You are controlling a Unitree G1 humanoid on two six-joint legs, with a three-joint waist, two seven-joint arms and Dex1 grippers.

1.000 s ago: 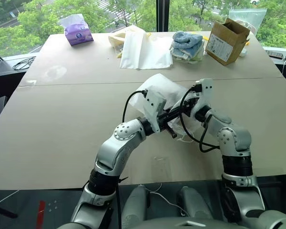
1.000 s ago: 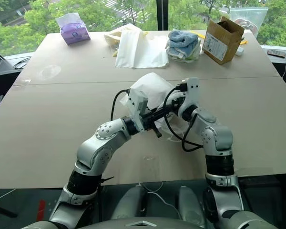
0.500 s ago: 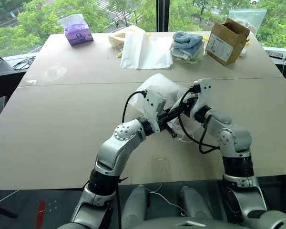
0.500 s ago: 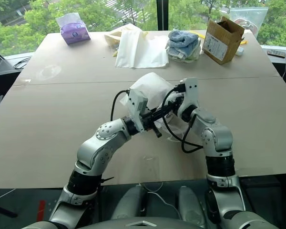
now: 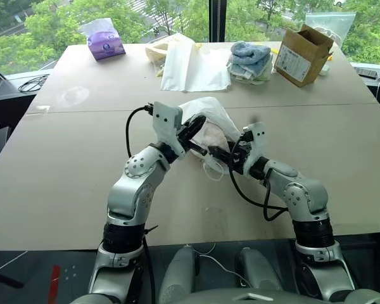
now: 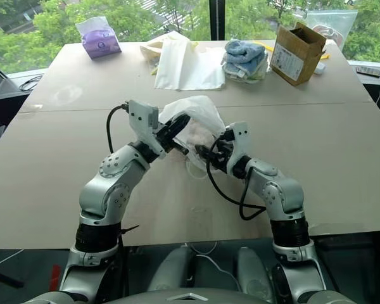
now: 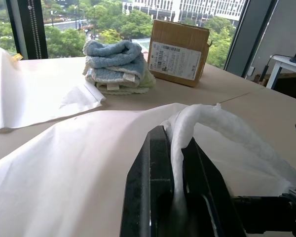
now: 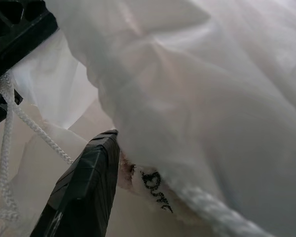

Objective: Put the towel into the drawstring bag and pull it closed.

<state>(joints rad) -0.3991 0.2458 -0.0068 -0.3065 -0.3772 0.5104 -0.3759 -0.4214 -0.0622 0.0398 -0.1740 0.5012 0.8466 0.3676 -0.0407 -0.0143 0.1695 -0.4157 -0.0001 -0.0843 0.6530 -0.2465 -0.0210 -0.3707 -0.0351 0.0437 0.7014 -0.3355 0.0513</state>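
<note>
So the drawstring bag sits mid-table, bunched up between the 2 arms, with something pale pinkish-cream showing through the sheer fabric, which I'd guess is the towel already inside. The left gripper is clamped shut on the gathered rim of the bag's mouth, holding it up off the table. The right gripper comes in from the opposite side, just below the mouth; its wrist view has 1 black finger pressed under the fabric, but I can't tell if it's actually pinching anything. The cords dangle in loops right under the bag, toward the robot, so the right gripper is clearly the nearer 1 for the pull.
</note>
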